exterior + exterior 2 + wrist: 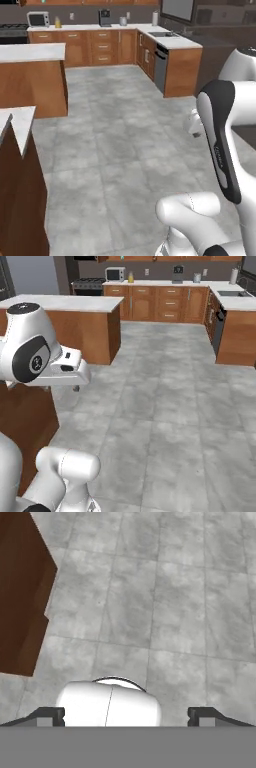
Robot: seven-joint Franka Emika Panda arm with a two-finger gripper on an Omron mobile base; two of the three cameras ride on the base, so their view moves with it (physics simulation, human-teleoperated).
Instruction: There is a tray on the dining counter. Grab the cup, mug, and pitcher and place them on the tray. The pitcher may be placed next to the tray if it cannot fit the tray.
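- End effector: the two dark fingertips stand wide apart with nothing between them. It looks down on grey floor tiles.
- Cup, mug, pitcher and tray: I cannot place any of them from here, so which way they lie from the end effector cannot be told.
- Nearest surface: white marble top over a brown panelled front, low at the left of the left base view. Its dark brown side lies left of the fingers in the hand view.
- Arm pose: folded and raised, hand held over open floor, apart from that surface.
- Judgement: the base must likely drive or turn first, before any reach.
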